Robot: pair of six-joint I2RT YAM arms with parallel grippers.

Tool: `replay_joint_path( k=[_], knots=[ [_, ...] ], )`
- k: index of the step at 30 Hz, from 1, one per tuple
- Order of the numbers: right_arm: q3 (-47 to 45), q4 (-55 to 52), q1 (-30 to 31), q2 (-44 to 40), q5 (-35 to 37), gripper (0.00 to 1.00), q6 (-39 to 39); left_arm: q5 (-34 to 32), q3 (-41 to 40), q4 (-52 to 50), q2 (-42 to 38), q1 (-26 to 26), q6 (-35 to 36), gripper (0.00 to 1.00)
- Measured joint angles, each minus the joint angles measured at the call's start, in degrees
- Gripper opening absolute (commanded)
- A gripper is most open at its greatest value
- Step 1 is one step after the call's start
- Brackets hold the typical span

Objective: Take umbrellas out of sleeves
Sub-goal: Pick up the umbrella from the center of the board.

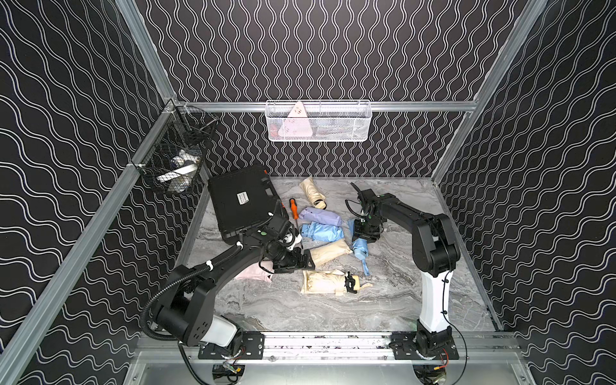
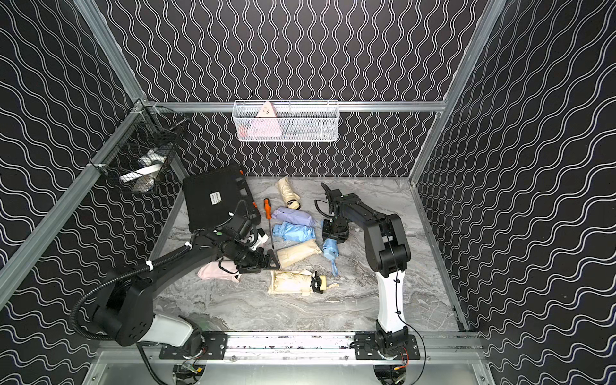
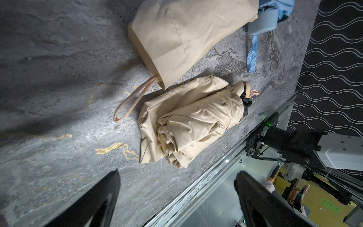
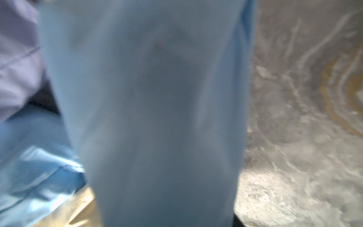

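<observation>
We find the left gripper (image 3: pixel 177 174) released, jaws wide, hovering above the table (image 1: pixel 383 300) left of centre, just beside a cream sleeve (image 1: pixel 331 253) with an umbrella loop (image 3: pixel 133 100) poking out. A bare cream umbrella (image 1: pixel 325 281) lies just nearer. The right gripper (image 1: pixel 365 233) is down on a light blue sleeve (image 4: pixel 157 98) right of centre. Its jaws are closing on that sleeve.
</observation>
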Motion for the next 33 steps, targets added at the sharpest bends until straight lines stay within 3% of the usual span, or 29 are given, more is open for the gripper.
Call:
replay_joint_path(
  k=[6,10,12,16,20,23,27,33],
  knots=[
    [-2.6,0.0,-2.3,-5.3,0.7,0.37,-0.3,0.0,0.2,0.1,0.0,0.0,0.0,0.97],
    [-3.6,0.2,-4.5,-11.0,-3.2,0.37,-1.5,0.0,1.2,0.3,0.0,0.0,-0.1,0.97],
    [-3.8,0.3,-5.5,-13.8,-8.0,0.37,-2.0,0.0,2.4,0.4,-0.2,0.0,-0.1,0.97],
    [-5.9,4.0,-5.0,-19.4,-25.5,0.37,-1.0,0.1,6.6,0.7,-0.9,0.5,0.3,0.97],
    [-12.3,12.3,-3.6,-24.7,-40.8,0.37,5.5,3.0,10.0,3.5,-1.2,4.1,0.8,0.97],
    [-16.8,20.6,-3.0,-28.0,-49.5,0.37,11.4,7.9,10.1,9.0,-1.8,7.8,-3.6,0.97],
    [-20.5,31.3,-0.8,-29.5,-56.4,0.37,19.6,14.5,9.9,20.1,-1.8,8.5,-11.4,0.97],
    [-18.1,35.7,4.4,-29.0,-61.7,0.37,21.4,20.9,6.9,35.3,-1.8,7.8,-21.7,0.99]
  ],
)
